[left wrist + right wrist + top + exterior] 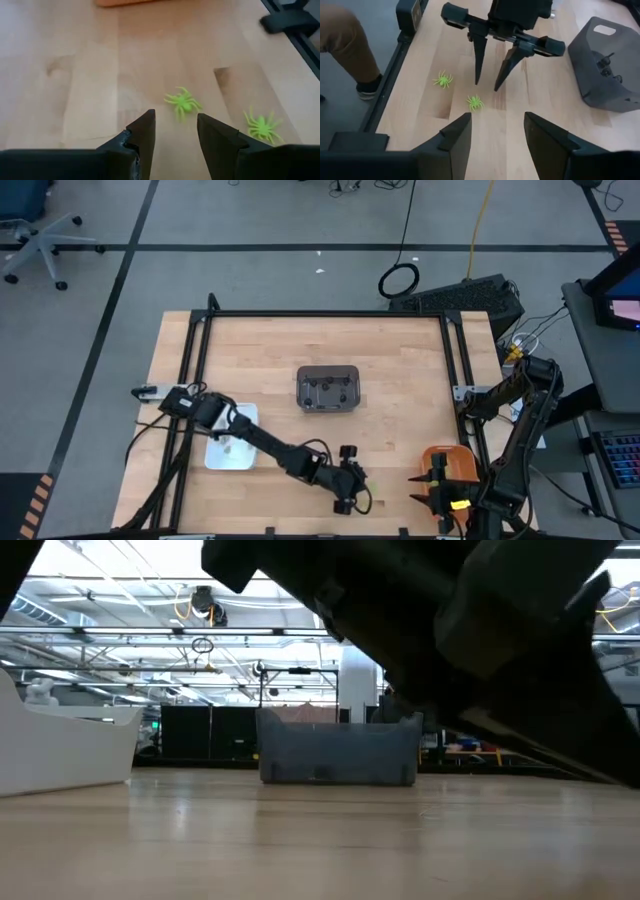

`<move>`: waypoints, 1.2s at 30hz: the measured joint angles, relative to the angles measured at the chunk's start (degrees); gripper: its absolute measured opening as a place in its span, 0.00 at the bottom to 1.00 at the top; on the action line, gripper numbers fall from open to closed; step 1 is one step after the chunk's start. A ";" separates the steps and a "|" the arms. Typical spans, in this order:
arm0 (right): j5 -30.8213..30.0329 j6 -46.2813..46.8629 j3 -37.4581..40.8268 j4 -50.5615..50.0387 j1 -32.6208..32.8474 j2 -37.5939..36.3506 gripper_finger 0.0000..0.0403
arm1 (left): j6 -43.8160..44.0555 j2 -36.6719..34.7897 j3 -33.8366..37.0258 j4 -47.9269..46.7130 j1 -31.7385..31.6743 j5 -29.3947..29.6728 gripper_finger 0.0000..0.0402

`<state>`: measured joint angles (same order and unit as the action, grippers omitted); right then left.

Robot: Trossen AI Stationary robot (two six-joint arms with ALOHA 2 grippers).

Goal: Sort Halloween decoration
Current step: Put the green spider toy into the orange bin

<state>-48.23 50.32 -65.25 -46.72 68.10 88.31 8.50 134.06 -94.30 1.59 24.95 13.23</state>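
My left gripper (487, 86) hung low over the pale wooden table (400, 430), near its front edge, with its jaws spread apart and pinching nothing. Just in front of the tips lay two small lime-green plastic spiders: the nearer spider (182, 103) rested flat on the wood a little ahead of the gap between my left jaws, not touching them, and the second green spider (262, 125) lay apart from the first one, closer to the black frame rail (300, 35) at the side of the table. My right gripper (495, 132) waited over the front right corner, partly above the orange rectangular tray (452, 462), and its jaws were also spread and empty. From my right wrist I saw the left gripper pointing down, with the nearer spider just beside its tips and the other one toward the table edge. The dark grey rectangular plastic tray (328, 388) stood near the middle of the table, well apart from both spiders, and some small dark pieces lay inside it, too small for me to name. The white rectangular tray (232, 450) sat on the left side, partly under my left arm. Beyond the table edge, a person's leg in tan trousers (347, 42) and a dark shoe showed on the floor.
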 joint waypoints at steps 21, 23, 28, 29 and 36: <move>0.02 -1.88 0.00 -0.26 -0.02 0.00 0.41 | -2.99 1.85 0.00 3.87 -1.73 -7.05 0.37; 0.02 -1.67 0.00 -0.22 -0.02 0.00 0.41 | -2.95 1.85 0.00 4.11 -1.73 -7.32 0.37; 0.00 -1.56 0.00 1.24 -0.02 0.00 0.41 | -2.90 1.83 0.00 4.01 -1.69 -7.28 0.37; -0.01 -1.54 0.00 1.75 -0.02 0.00 0.41 | -2.93 1.83 0.04 4.03 -1.81 -7.27 0.37; 3.15 -0.18 0.00 8.24 -1.38 0.54 0.41 | -2.92 2.84 0.22 4.19 -2.01 -7.17 0.37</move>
<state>-45.08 50.13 -65.25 -38.48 66.72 88.85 5.58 136.90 -94.08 5.78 22.94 6.07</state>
